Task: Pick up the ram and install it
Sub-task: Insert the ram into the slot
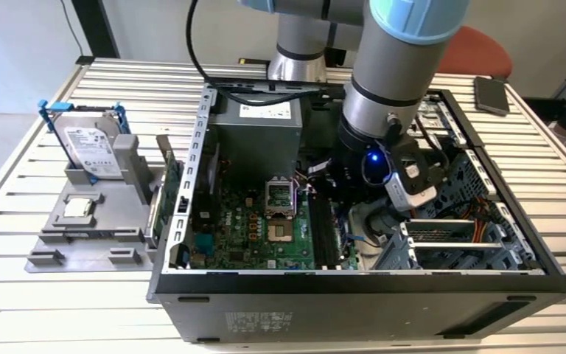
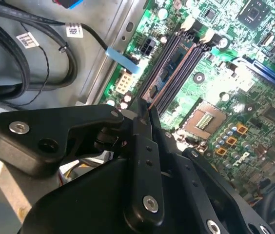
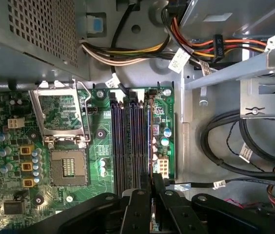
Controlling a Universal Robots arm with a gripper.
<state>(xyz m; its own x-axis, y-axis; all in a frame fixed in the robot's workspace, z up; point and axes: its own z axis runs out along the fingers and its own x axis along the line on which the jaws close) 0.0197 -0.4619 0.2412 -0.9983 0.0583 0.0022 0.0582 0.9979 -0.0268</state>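
The ram (image 3: 150, 131) is a thin dark-blue stick seen edge-on, standing along the memory slot nearest the motherboard's edge. In the second wrist view its blue face with chips (image 2: 170, 73) runs away from the fingertips between the black slots. My gripper (image 3: 149, 184) (image 2: 147, 114) is shut on the near end of the ram, with a black finger (image 3: 138, 209) pressed to each side. I cannot tell whether the stick is fully seated. In the exterior view the arm's wrist (image 1: 382, 158) reaches down into the open case beside the memory slots (image 1: 324, 232).
An open processor socket (image 3: 68, 168) (image 1: 279, 195) lies beside the slots. Black cables (image 3: 235, 146) and the drive cage (image 1: 450, 240) crowd the other side. The power supply (image 1: 263, 125) is behind. On the exterior view's left, a grey fixture holds a hard drive (image 1: 91, 151) and a green card (image 1: 170, 192).
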